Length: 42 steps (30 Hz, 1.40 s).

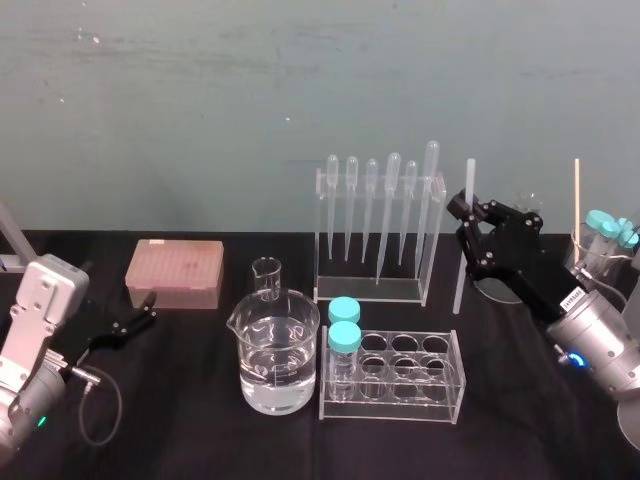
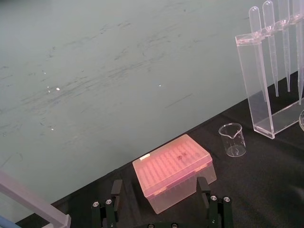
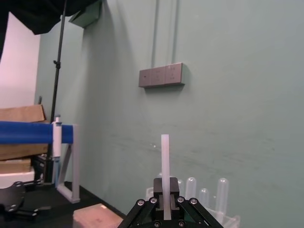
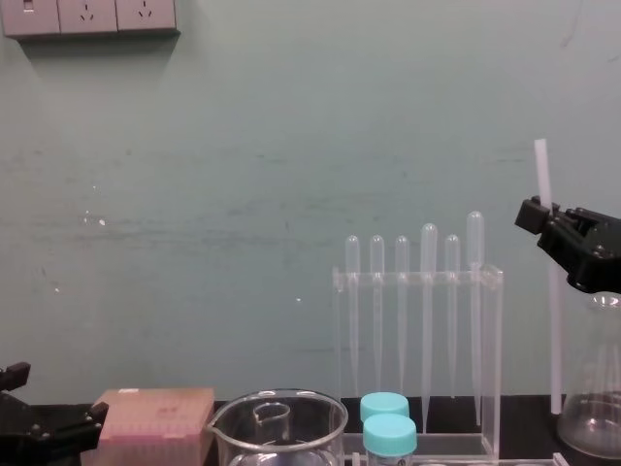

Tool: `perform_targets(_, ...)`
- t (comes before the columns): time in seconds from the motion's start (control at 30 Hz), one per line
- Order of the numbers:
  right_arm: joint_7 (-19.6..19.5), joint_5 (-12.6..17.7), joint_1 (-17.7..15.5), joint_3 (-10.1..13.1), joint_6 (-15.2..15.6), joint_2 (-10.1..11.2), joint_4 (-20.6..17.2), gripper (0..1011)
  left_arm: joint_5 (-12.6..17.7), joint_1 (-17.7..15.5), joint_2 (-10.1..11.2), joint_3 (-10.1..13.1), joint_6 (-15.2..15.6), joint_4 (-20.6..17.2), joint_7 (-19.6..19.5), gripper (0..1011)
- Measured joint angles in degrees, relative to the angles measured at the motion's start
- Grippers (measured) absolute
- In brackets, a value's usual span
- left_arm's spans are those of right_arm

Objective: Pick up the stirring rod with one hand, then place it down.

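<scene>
You are seeing the right end effector clamping together on the stirring rod, near the upper part of it. It is holding the rod upright, just to the right of the pipette rack. The rod's lower end is hanging close to the black desk; whether it is touching there, I cannot tell. The left end effector is resting low at the left, its fingers standing apart, facing the pink box.

stirring rod: translucent white | right pincer: black | tip box: pink | caps: teal
</scene>
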Motion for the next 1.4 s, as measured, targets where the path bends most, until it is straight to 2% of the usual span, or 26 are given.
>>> perform_targets(0.3, 0.91, 0.21, -3.21, 0.80, 4.47, 1.16, -5.60, 70, 0.00, 0.00, 0.00, 0.00, 0.00, 0.00, 0.00, 1000)
perform_targets(0.57, 2.16, 0.53, -5.28, 1.05, 6.70, 1.69, -8.05, 70, 0.00, 0.00, 0.00, 0.00, 0.00, 0.00, 0.00, 1000)
perform_targets(1.03, 4.44, 3.13, -4.93, 0.23, 10.39, 1.45, -5.61, 70, 0.00, 0.00, 0.00, 0.00, 0.00, 0.00, 0.00, 1000)
perform_targets(1.4, 4.53, 1.92, -2.91, -1.72, 12.03, 1.40, -2.06, 70, 0.00, 0.00, 0.00, 0.00, 0.00, 0.00, 0.00, 1000)
